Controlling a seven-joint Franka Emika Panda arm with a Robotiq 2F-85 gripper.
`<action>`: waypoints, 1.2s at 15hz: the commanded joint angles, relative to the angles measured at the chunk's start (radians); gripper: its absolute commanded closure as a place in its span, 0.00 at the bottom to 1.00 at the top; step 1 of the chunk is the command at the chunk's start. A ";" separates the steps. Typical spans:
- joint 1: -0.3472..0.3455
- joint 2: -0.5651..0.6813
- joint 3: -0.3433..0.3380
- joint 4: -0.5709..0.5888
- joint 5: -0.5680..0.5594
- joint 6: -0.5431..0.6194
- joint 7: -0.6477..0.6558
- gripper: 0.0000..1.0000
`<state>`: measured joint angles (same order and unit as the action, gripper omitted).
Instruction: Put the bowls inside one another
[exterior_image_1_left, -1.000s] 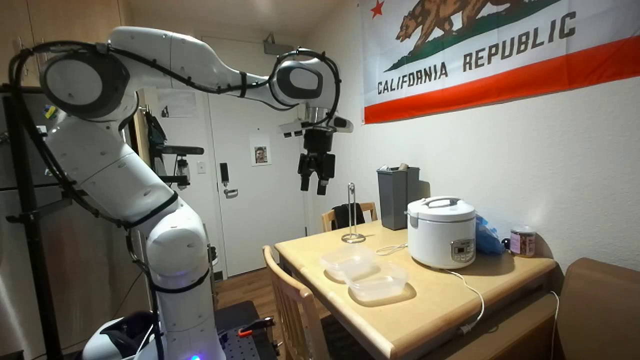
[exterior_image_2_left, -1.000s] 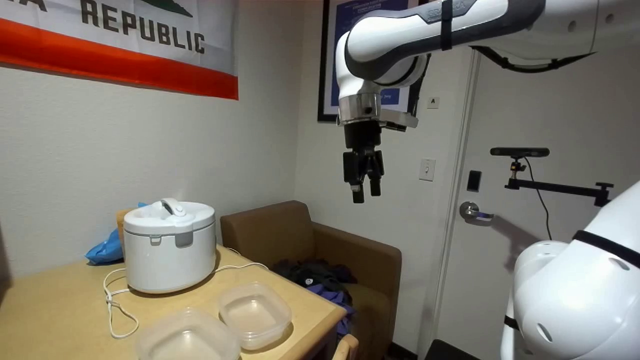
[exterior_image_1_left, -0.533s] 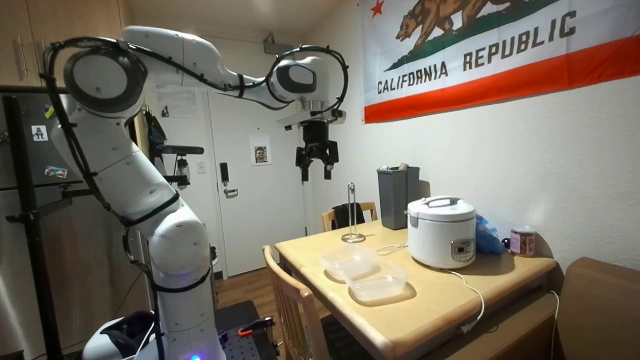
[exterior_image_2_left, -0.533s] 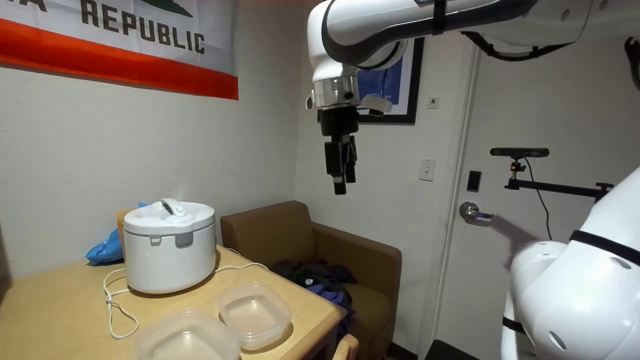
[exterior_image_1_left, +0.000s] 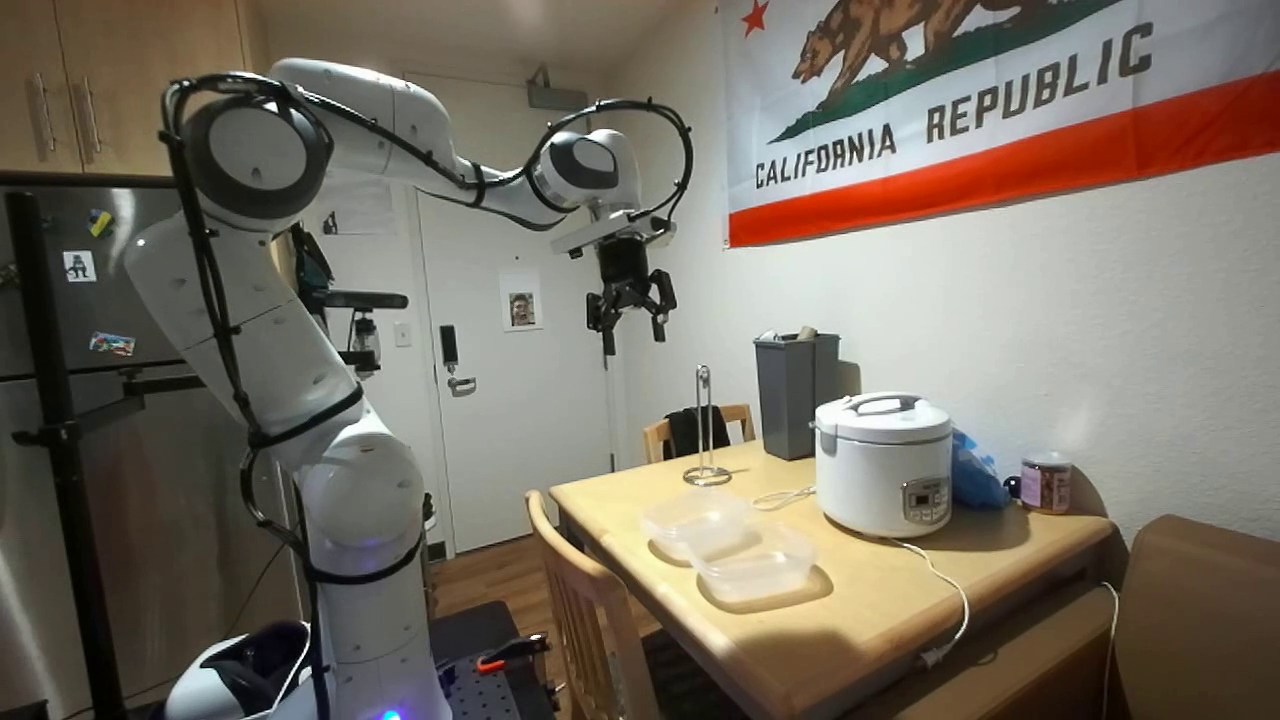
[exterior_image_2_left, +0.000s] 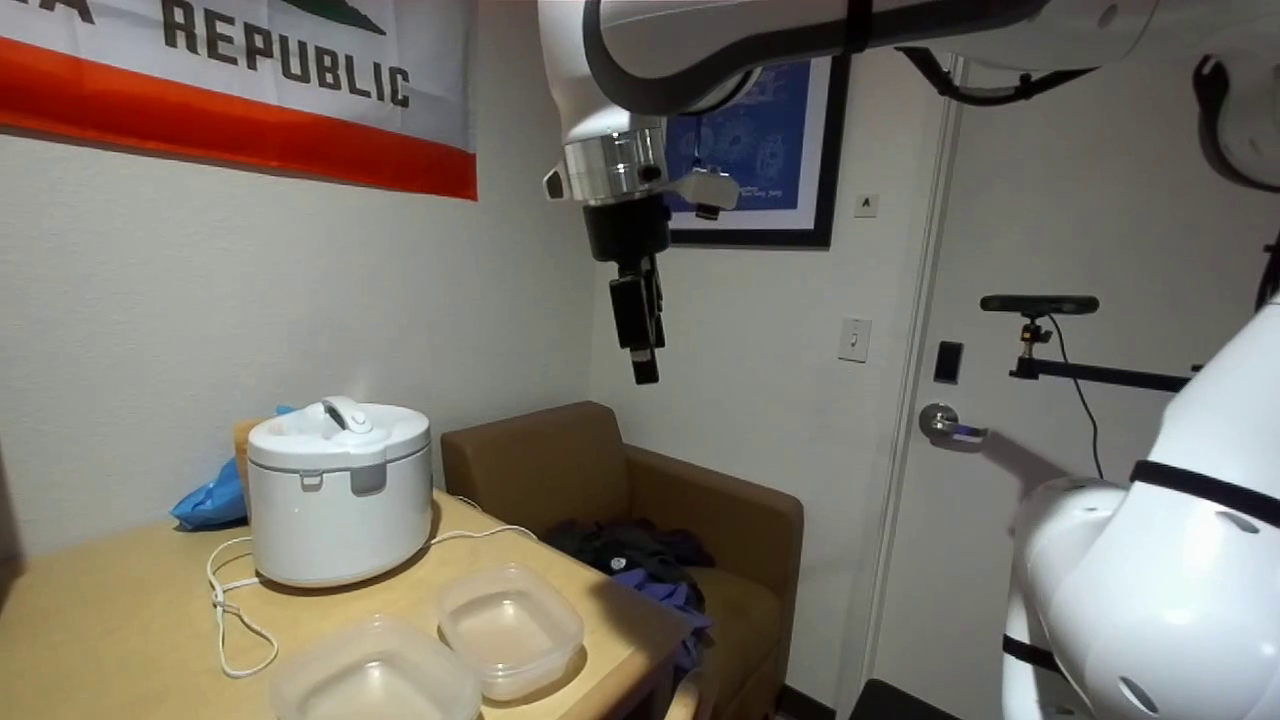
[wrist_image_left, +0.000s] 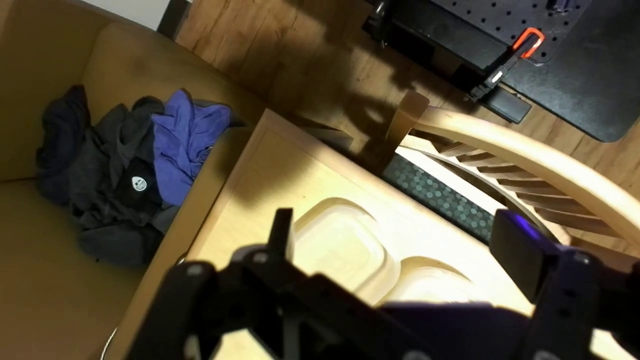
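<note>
A: At left, in an exterior view?
B: White jointed robot arm with black cabling (exterior_image_1_left: 285, 345), bent high and reaching rightward

A: Next?
B: Black two-fingered gripper (exterior_image_1_left: 634, 337), high in the air, aimed downward with a slight tilt; fingers (wrist_image_left: 522, 252) wide apart in the wrist view, with nothing held; gap broader to the exterior view than a second ago, from a turn, a spread or both

A: Farther right?
B: Seemingly larger shallow, whitish, semi-clear, rounded-square bowl (exterior_image_1_left: 690, 522), upright on a pale wooden table (exterior_image_1_left: 860, 600); just beside, seemingly smaller shallow, whitish, semi-clear, rounded-square bowl (exterior_image_1_left: 757, 572), likewise upright; rims overlapping in both exterior views, touch or gap impossible to tell

A: And beyond?
B: Soft dark shadow (exterior_image_1_left: 800, 655) on the near corner of the table, absent half a second ago, probably cast by the arm; then tall white domed rice cooker (exterior_image_1_left: 880, 470) and, at far right, brown upholstered armchair (exterior_image_1_left: 1200, 610)

A: Meaning for the task?
B: Both bowls unshifted across that second, nesting not yet begun; by judgement, an approach in progress toward a pinch on one rim, probably of the smaller, for lowering into the larger; main risk, a snag on the neighbouring rim during the lift
</note>
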<state>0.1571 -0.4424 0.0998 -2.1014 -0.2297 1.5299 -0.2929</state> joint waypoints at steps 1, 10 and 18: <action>0.004 0.001 -0.005 0.003 -0.002 -0.003 0.002 0.00; 0.089 0.145 0.010 0.074 0.113 0.142 -0.216 0.00; 0.107 0.332 0.045 0.214 0.123 0.112 -0.475 0.00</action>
<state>0.2820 -0.1589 0.1235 -1.9464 -0.0769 1.6744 -0.7072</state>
